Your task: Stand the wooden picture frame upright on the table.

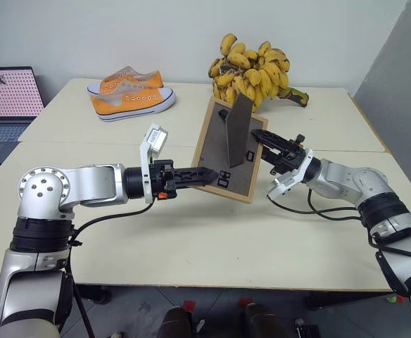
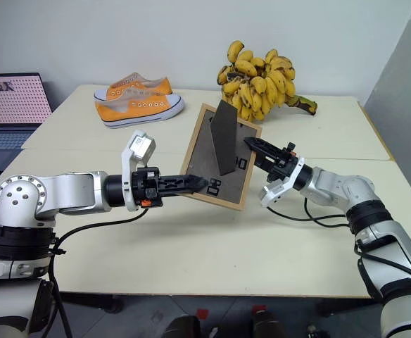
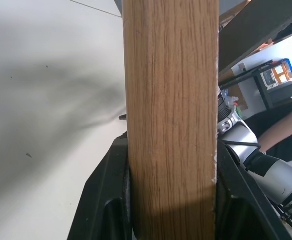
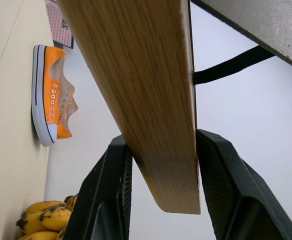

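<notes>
The wooden picture frame [image 1: 216,158] is near the middle of the table [image 1: 191,239], tilted, its dark back facing me. Its stand [image 1: 239,130] is folded out. Its lower edge is clear of the tabletop. My left gripper [image 1: 211,174] is shut on the frame's lower left edge. In the left wrist view, both black fingers [image 3: 111,200] press the light-wood rim [image 3: 171,100]. My right gripper [image 1: 260,135] reaches in from the right. Its fingers [image 4: 111,190] sit against both sides of the frame's right edge [image 4: 146,90].
A pair of orange sneakers [image 1: 131,95] lies at the back left and a bunch of bananas [image 1: 255,70] at the back middle. An open laptop [image 1: 5,98] stands off the table's left end. A seam [image 1: 121,144] runs across the tabletop.
</notes>
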